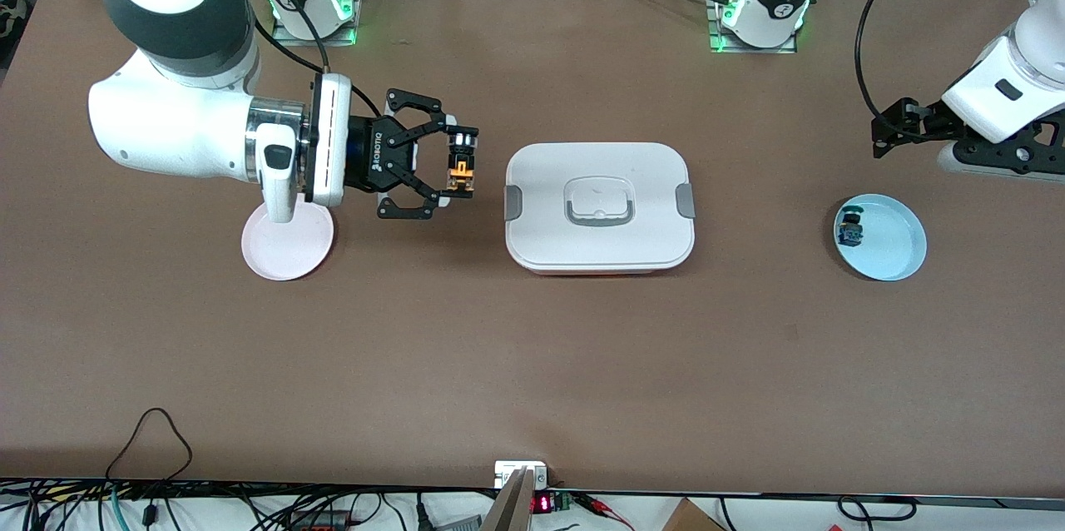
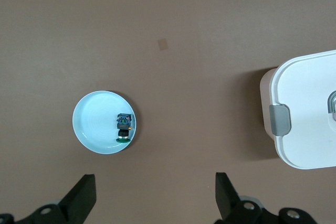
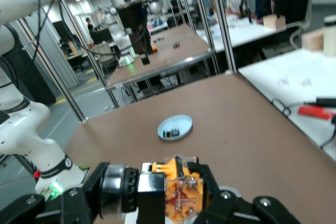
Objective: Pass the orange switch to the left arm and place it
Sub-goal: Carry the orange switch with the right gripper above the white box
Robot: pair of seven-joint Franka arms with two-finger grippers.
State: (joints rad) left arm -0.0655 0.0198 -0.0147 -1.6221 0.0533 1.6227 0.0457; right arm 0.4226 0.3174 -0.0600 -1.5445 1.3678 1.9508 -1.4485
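Above the bench beside the box (image 1: 599,206): right claw (image 1: 453,164) gripping orange switch (image 1: 460,167), needing lift over lid; left claw (image 2: 152,200) waiting open over blue plate (image 1: 894,252).

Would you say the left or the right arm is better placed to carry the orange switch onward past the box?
Right: the right gripper is shut on the orange switch, raised beside the box. The left gripper is open, above the blue plate.
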